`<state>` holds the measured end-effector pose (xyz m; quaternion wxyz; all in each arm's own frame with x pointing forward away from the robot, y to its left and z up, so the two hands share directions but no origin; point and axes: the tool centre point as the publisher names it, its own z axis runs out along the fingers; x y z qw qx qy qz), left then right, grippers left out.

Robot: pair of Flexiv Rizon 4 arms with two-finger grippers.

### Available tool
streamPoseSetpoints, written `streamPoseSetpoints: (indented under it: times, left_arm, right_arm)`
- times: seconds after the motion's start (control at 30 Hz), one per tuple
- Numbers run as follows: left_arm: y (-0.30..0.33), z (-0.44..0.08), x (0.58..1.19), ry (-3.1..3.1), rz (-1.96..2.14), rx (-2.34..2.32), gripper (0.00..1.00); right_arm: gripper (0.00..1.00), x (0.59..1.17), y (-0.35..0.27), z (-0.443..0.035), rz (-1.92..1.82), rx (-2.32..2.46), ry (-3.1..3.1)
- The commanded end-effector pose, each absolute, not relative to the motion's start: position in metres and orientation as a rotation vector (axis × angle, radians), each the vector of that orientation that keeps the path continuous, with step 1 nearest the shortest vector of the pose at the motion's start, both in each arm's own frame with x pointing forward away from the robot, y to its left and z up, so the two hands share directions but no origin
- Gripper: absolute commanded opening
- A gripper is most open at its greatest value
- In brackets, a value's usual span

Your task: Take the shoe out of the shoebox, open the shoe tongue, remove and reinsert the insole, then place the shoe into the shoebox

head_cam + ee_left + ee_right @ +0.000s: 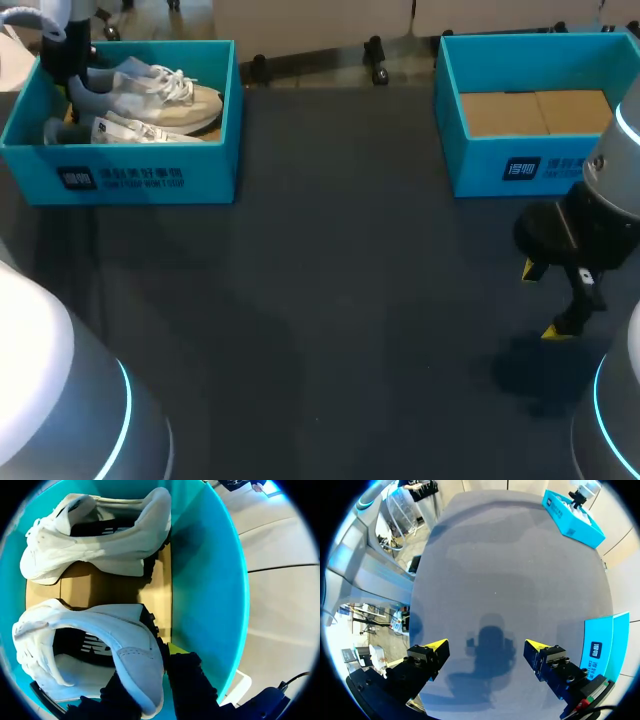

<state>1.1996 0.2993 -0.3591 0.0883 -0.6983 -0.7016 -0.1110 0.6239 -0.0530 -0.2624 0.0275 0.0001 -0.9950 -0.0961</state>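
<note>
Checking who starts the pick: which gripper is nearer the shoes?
Left. The left gripper is inside the shoebox, shut on the heel of one shoe; the right gripper hangs open over the table, far off.

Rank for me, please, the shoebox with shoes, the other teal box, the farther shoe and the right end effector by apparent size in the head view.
Largest, looking alike: shoebox with shoes and other teal box, the latter cut off by the view's edge.
Then the right end effector, nearer the camera.
Smallest: farther shoe.

Head cam high behind; L wrist inside shoebox (210,580); R wrist over table (510,570).
</note>
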Motion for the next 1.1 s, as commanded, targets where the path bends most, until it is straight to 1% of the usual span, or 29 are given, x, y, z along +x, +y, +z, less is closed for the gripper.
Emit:
streamPoseSetpoints:
  times: [0.03, 0.33, 0.43, 0.53, 0.6, 0.63, 0.67, 0.73, 0.77, 0.87, 0.93, 1.03, 1.1]
  left_arm:
    - [0.3, -0.365, 1.21, -2.085, -0.303, -2.056, 0.0]
    - [0.297, -0.371, 1.213, -2.078, -0.267, -2.068, 0.0]
    - [0.297, -0.374, 1.213, -2.068, -0.265, -2.078, 0.3]
    - [0.296, -0.375, 1.212, -2.065, -0.263, -2.083, 0.43]
    - [0.296, -0.375, 1.211, -2.063, -0.26, -2.088, 0.49]
    - [0.296, -0.374, 1.211, -2.063, -0.257, -2.093, 0.55]
    - [0.296, -0.373, 1.21, -2.063, -0.248, -2.1, 0.59]
    - [0.296, -0.369, 1.208, -2.065, -0.239, -2.109, 0.74]
    - [0.296, -0.366, 1.207, -2.067, -0.23, -2.115, 0.79]
    - [0.296, -0.357, 1.204, -2.078, -0.203, -2.137, 0.83]
    - [0.295, -0.35, 1.202, -2.088, -0.19, -2.146, 0.92]
    - [0.294, -0.337, 1.198, -2.099, -0.168, -2.165, 1.0]
    - [0.292, -0.329, 1.195, -2.103, -0.165, -2.181, 1.0]
  right_arm:
    - [1.0, 0.624, -0.053, -0.264, -0.294, 0.001, -3.074]
    - [1.0, 0.624, -0.053, -0.264, -0.294, 0.001, -3.074]
    - [1.0, 0.624, -0.053, -0.264, -0.294, 0.001, -3.074]
    - [1.0, 0.624, -0.053, -0.264, -0.294, 0.001, -3.074]
    - [1.0, 0.624, -0.053, -0.264, -0.294, 0.001, -3.074]
    - [1.0, 0.624, -0.053, -0.264, -0.294, 0.001, -3.074]
    - [1.0, 0.624, -0.053, -0.264, -0.294, 0.001, -3.074]
    - [1.0, 0.624, -0.053, -0.264, -0.294, 0.001, -3.074]
    - [1.0, 0.624, -0.053, -0.264, -0.294, 0.001, -3.074]
    - [1.0, 0.624, -0.053, -0.264, -0.294, 0.001, -3.074]
    - [1.0, 0.624, -0.053, -0.264, -0.294, 0.001, -3.074]
    - [1.0, 0.624, -0.053, -0.264, -0.294, 0.001, -3.074]
    - [1.0, 0.624, -0.053, -0.264, -0.294, 0.001, -3.074]
